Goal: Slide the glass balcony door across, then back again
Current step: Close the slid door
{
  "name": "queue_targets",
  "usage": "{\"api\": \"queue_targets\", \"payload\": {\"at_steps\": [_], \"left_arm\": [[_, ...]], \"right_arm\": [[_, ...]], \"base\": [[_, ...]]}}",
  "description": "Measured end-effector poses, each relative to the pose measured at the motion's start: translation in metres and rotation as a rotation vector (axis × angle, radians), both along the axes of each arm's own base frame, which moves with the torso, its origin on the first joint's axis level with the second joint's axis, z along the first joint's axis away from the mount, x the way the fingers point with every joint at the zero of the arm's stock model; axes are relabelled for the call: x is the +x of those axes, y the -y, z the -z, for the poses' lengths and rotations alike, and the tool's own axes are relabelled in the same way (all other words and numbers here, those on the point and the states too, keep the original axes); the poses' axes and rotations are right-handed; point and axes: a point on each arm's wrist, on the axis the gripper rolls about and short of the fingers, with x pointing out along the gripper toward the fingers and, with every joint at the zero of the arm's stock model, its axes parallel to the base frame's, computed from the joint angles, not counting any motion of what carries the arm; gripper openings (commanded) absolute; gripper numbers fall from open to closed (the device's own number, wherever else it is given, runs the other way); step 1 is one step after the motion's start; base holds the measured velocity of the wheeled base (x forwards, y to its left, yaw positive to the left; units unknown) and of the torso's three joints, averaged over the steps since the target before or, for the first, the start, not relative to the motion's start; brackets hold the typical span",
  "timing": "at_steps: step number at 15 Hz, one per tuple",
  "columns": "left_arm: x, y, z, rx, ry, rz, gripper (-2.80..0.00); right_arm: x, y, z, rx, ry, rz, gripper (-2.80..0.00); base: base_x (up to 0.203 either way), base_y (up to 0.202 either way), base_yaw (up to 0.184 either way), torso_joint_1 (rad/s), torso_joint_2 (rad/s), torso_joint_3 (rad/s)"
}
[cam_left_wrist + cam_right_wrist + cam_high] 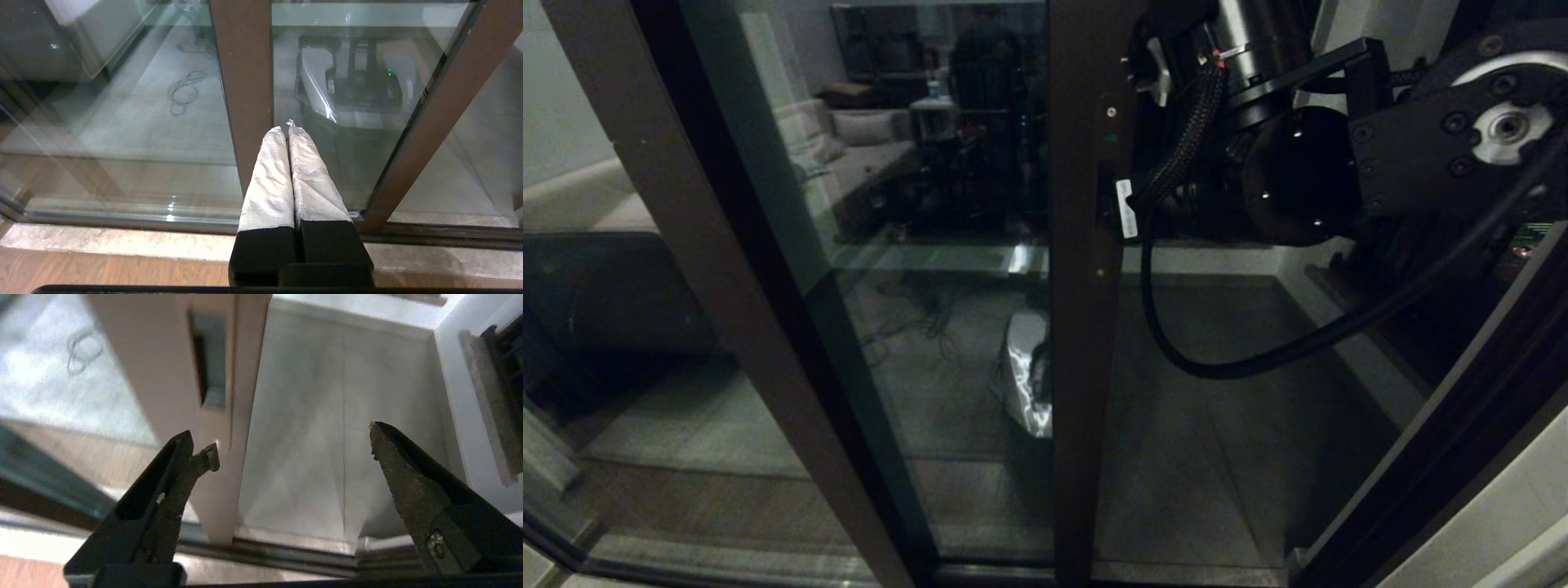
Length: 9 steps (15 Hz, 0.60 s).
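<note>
We have the right gripper at the free edge of the glass balcony door, jaws spread wide and gripping nothing. Its vertical stile rises just beside one finger, long axis upright, with the recessed slot handle a little beyond the tips. The door stands partly open, bare balcony floor past its edge. The left gripper is held well above the sill, jaws pressed together, further from the handle. We count one sliding door, one slot handle, two grippers.
</note>
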Motion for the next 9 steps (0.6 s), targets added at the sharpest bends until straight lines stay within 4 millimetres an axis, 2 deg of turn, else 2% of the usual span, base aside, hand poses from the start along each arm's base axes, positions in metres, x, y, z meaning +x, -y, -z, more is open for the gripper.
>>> {"api": "queue_targets", "payload": {"at_steps": [9], "left_arm": [[0.000, 0.000, 0.000, 0.000, 0.000, 0.000, -2.80]], "right_arm": [[0.018, 0.003, 0.002, 0.001, 0.040, 0.024, 0.00]], "base": [[0.000, 0.000, 0.000, 0.000, 0.00, 0.000]]}}
